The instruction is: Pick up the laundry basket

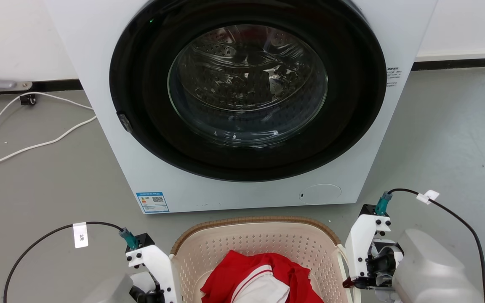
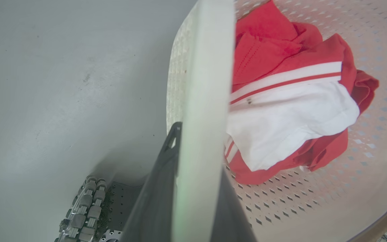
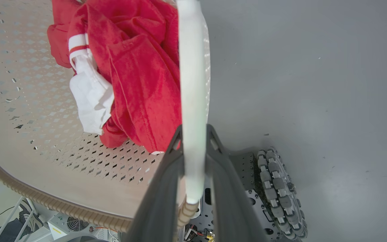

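the grasp looks made and the lift is yet to come. the laundry basket (image 1: 251, 220) sits low, just in front of the washing machine (image 1: 246, 97), with a red-and-white garment (image 1: 263, 277) inside. i cannot tell whether it has left the floor (image 1: 36, 189). the left pincer (image 2: 198, 148) is clenched on the white left handle (image 2: 207, 67), and the right pincer (image 3: 193, 129) on the right handle (image 3: 190, 67). both arms reach down, one at each side of the basket.
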You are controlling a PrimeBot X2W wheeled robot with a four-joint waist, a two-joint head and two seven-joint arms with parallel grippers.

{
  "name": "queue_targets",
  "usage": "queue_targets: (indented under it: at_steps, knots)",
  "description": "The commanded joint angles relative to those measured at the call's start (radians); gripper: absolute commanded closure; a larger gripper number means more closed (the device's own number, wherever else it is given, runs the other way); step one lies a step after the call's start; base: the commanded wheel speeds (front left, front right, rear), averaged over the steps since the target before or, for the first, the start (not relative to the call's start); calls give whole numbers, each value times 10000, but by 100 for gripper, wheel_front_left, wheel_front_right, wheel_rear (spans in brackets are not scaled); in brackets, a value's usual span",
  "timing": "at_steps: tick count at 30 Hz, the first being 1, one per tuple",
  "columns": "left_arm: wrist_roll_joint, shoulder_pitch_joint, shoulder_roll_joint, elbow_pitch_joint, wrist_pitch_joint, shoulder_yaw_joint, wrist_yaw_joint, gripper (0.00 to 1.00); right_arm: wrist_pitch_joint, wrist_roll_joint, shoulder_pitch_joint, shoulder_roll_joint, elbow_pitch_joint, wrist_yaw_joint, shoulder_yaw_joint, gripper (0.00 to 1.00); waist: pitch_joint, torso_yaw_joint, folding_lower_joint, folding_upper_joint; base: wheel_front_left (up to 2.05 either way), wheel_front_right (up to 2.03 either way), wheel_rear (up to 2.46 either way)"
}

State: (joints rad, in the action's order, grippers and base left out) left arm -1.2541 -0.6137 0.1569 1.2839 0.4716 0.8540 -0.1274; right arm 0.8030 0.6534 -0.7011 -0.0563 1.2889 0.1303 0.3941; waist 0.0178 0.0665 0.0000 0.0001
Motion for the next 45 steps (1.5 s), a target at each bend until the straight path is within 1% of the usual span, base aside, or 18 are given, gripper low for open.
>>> queue_targets:
  at_steps: [1,45]
  knots:
    - [-113,-39,-112,-68,-60,-29,-61,100,41,120,115,112,-2,6,2,100,0,2,0,-1,0,0,0]
    - [-251,45,-150,-20,-81,50,-61,100,56,275,151,116,-2,8,40,100,-1,0,0,-1,0,0,0]
